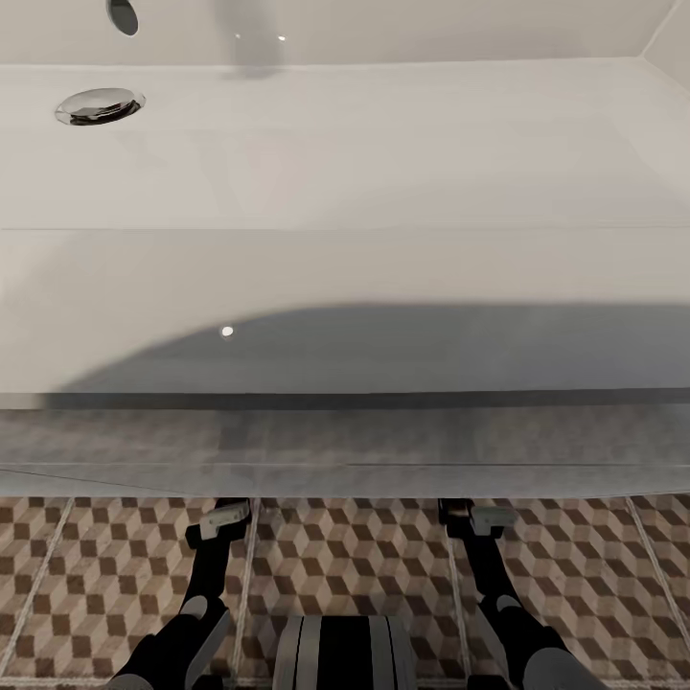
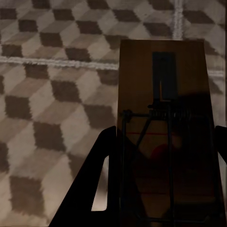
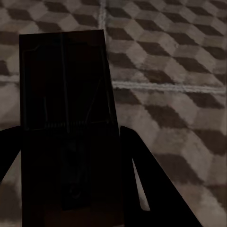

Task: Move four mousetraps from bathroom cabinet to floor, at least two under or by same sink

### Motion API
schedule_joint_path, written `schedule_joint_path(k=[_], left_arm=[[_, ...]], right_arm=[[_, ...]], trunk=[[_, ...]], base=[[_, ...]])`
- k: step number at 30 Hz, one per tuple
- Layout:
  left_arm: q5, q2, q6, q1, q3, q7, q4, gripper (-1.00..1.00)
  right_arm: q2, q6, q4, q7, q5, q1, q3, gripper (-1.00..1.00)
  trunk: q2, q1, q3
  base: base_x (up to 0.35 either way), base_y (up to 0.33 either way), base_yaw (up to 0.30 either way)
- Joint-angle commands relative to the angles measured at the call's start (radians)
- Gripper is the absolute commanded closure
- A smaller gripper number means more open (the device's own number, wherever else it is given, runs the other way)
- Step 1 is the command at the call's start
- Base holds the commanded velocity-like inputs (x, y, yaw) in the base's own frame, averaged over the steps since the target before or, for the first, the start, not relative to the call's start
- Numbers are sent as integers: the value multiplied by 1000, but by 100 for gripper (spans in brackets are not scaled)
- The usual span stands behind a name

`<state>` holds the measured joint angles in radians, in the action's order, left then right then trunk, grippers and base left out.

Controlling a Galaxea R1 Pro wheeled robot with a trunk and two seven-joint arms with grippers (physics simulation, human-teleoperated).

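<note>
- Head view: I stand close against a white sink [image 1: 345,144], its drain [image 1: 99,105] at 11 o'clock. Both my arms reach down under its front edge, my left fingers [image 1: 223,517] at 7 o'clock and my right fingers [image 1: 482,517] at 5 o'clock, over the bathroom floor [image 1: 364,565]. From here I cannot tell what they carry.
- Left wrist view: my left fingers [image 2: 163,189] are clenched on a mousetrap [image 2: 163,109], one dark finger [image 2: 92,189] along its edge. The board is face up, spring bar and red mark showing, above the cube-pattern tiles [image 2: 52,94].
- Right wrist view: my right fingers [image 3: 66,189] grip a second mousetrap [image 3: 66,94], deep in shadow, over the same floor [image 3: 179,71].
- To do this step well, I judge I should lower both boards flat until they touch the tiles, keep them level, then let go gently. Placing them beneath or just beside this sink would satisfy the sink condition. Dropping from height risks flipping or tripping the spring.
</note>
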<state>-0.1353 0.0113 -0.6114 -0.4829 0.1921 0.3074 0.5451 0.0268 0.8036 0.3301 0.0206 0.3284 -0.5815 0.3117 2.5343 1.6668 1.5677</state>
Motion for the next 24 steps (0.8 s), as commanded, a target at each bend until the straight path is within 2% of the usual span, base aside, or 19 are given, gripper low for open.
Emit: schedule_joint_path(k=[1, 15, 21, 24], left_arm=[[-9, 1, -4, -1, 8, 7, 3, 100], [-9, -7, -10, -2, 20, 6, 14, 100], [-9, -8, -14, -1, 20, 6, 20, 100], [-9, -8, -14, -1, 20, 6, 21, 100]], right_arm=[[1, 3, 0, -1, 8, -2, 7, 100], [1, 5, -2, 2, 2, -20, 12, 100], [1, 4, -2, 2, -61, -20, 12, 100], [1, 3, -2, 2, -72, -20, 12, 100]], trunk=[[0, 0, 1], [0, 0, 1], [0, 0, 1], [0, 0, 1]], base=[[0, 0, 0], [0, 0, 0], [0, 0, 0], [0, 0, 0]])
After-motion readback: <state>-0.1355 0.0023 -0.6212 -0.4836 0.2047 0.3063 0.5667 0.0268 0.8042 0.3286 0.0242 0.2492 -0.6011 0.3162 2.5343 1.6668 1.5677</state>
